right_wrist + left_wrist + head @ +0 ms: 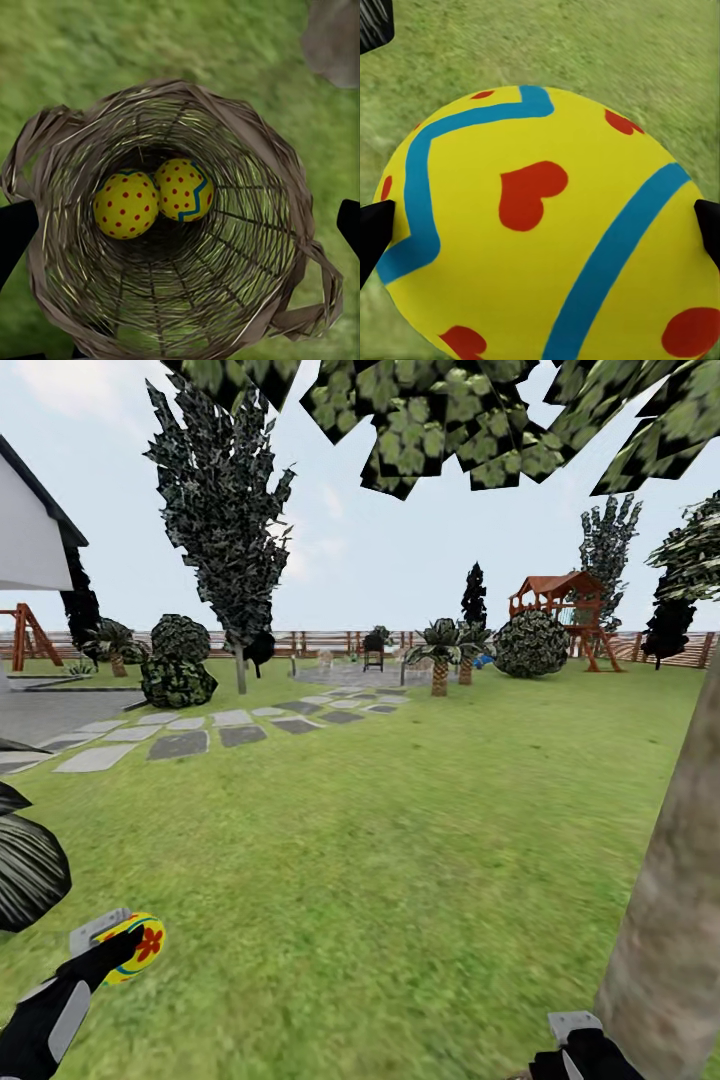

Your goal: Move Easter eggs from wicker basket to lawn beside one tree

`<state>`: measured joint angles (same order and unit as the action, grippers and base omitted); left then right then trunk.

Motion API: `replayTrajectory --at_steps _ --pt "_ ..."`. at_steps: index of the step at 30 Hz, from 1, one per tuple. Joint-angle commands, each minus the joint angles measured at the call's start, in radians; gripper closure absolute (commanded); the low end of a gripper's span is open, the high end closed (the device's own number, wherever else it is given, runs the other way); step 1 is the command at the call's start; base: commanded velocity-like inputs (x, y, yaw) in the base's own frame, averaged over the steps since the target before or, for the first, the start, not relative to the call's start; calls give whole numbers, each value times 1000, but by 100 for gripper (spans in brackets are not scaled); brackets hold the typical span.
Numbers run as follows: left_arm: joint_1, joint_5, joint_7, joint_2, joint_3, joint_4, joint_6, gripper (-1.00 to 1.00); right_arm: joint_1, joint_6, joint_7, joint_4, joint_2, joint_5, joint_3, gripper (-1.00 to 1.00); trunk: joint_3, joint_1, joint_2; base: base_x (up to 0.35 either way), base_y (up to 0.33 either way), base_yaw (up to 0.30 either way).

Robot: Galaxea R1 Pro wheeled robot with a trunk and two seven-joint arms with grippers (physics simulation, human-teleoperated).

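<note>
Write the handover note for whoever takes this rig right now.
Left gripper: shut on one Easter egg, held above the lawn.
Right gripper: low beside the tree trunk; the right wrist view looks down into the wicker basket; its open or shut state is unclear.
Two eggs lie at the basket's bottom.
Done: one egg lifted out.
Left: set it by the trunk, then move the other two there.

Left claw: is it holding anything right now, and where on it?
Yes. The left claw holds one Easter egg, its fingertips pressing on the egg's two opposite sides around its widest part, above the lawn.
</note>
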<state>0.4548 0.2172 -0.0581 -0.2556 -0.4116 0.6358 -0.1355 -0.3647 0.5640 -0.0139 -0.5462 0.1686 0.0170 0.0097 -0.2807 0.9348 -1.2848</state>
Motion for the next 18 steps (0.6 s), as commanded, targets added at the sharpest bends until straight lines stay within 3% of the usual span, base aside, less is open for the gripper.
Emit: replayTrajectory --at_steps 1,6,18 --pt "1 8 -8 1 -4 -1 -4 100 0 5 -1 -2 0 1 1 -100 -1 0 -1 5 -2 0" --pt "1 6 -12 19 -3 -5 32 100 0 6 -3 -8 2 3 1 -100 -14 15 -29 0 0 0" --pt "0 -17 -12 21 -4 -5 33 100 0 7 -3 -9 10 2 1 -100 -51 61 -113 0 0 0"
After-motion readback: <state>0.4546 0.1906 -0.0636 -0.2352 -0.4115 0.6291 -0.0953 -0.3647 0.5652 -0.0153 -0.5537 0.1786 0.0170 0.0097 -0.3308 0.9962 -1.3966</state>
